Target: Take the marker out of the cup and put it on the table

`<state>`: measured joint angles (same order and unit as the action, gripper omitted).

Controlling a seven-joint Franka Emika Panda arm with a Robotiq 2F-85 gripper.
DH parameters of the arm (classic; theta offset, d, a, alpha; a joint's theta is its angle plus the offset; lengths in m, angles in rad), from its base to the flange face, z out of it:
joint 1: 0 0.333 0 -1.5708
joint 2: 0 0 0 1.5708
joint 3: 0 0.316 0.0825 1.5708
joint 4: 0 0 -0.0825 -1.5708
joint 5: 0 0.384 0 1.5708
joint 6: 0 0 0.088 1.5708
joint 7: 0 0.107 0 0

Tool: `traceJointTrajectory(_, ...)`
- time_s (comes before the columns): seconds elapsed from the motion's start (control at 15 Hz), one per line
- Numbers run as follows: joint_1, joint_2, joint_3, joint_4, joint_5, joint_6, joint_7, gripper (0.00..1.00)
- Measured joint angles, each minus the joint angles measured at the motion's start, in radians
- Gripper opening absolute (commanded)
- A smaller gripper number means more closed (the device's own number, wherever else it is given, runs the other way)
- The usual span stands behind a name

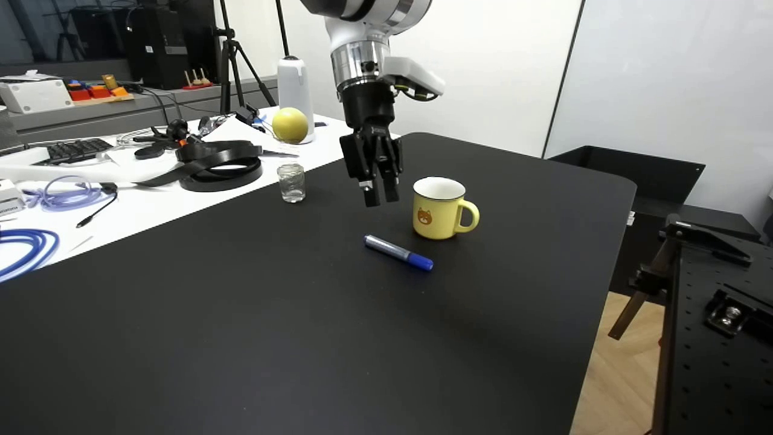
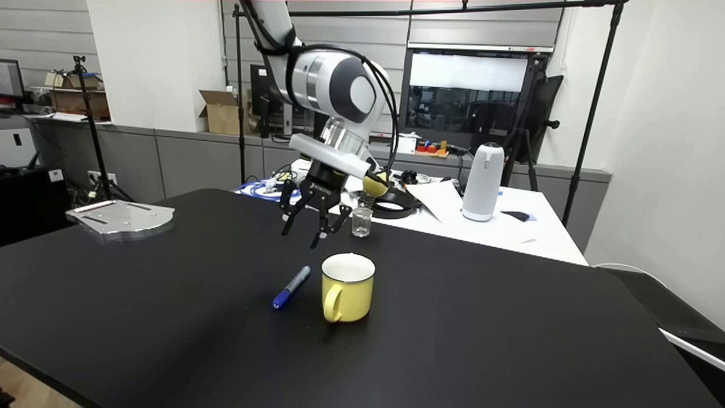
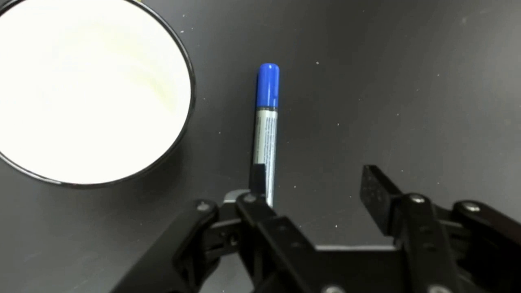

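The blue-capped marker [image 1: 398, 252] with a silver-grey body lies flat on the black table [image 1: 272, 338]. It also shows in an exterior view [image 2: 291, 288] and in the wrist view [image 3: 267, 126]. The yellow cup [image 1: 430, 214] stands upright beside the marker, apart from it; its white inside fills the upper left of the wrist view [image 3: 93, 93]. My gripper [image 1: 381, 198] is open and empty, above the table near the marker and cup. In the wrist view, the left finger of the gripper [image 3: 313, 175] covers the marker's lower end.
A small clear glass [image 1: 292, 183] stands on the table near the white desk [image 1: 253, 181]. The desk holds cables, black straps, a yellow ball [image 1: 290, 125] and a tall white device [image 2: 483, 181]. A silver-grey plate [image 2: 122, 218] lies at the table's far edge.
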<state>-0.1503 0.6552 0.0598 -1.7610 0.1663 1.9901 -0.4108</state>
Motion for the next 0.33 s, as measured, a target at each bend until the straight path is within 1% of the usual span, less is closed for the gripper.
traceJointTrajectory(0.13,0.0,0.0,0.004,0.01,0.001,-0.023,-0.002,1.0)
traceJointTrajectory(0.33,0.0,-0.01,0.006,0.017,0.001,-0.028,-0.017,1.0)
